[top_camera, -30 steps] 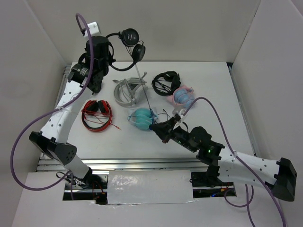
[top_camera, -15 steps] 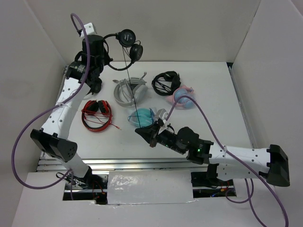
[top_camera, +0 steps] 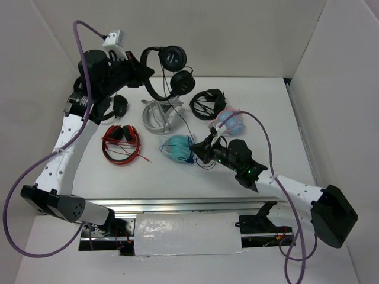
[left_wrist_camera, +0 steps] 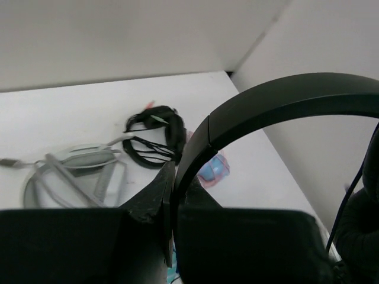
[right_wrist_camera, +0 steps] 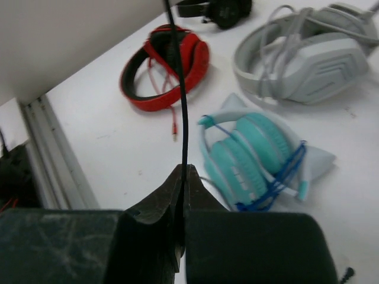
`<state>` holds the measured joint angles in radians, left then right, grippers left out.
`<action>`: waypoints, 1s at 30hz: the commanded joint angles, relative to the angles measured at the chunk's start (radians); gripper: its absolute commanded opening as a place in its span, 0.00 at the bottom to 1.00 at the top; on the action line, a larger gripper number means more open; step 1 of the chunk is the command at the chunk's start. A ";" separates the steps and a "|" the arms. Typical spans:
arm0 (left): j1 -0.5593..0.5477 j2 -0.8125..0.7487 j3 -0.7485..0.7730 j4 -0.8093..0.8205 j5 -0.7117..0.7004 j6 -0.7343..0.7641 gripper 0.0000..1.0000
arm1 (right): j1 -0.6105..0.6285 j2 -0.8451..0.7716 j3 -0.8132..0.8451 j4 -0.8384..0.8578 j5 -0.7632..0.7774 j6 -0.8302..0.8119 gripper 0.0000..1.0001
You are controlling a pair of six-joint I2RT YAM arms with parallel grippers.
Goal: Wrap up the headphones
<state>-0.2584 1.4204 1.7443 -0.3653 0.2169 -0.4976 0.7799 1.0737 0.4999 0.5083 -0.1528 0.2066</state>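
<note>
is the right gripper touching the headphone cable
Touching. The right wrist view shows the cable running straight down into the shut right gripper, pinched at its tips.

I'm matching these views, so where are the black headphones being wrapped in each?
Top external: headphones top, left of centre, held by the left gripper.
Left wrist: their headband arcs across the right half.
Right wrist: only their cable, rising from the right gripper.
Shared landmark: the grey headphones.

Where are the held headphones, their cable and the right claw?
headphones point(top_camera: 173, 57): overhead view, upper earcup.
cable point(right_wrist_camera: 179, 89): right wrist view, taut stretch above fingertips.
right claw point(right_wrist_camera: 184, 170): right wrist view, between its fingertips.
</note>
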 commanded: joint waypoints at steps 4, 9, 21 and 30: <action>-0.074 -0.078 -0.103 0.092 0.168 0.167 0.00 | -0.237 0.094 0.120 0.066 -0.214 0.068 0.00; -0.159 -0.132 -0.236 0.085 0.159 0.300 0.00 | -0.358 0.107 0.247 -0.106 -0.242 -0.024 0.00; -0.375 -0.039 -0.397 0.052 -0.197 0.464 0.00 | -0.441 0.144 0.668 -0.543 -0.149 -0.228 0.00; -0.426 0.162 -0.309 -0.027 -0.556 0.410 0.00 | -0.370 0.157 0.789 -0.778 -0.150 -0.208 0.01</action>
<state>-0.6750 1.5379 1.3743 -0.3592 -0.1841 -0.0792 0.3805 1.2350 1.2144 -0.1951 -0.3264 0.0101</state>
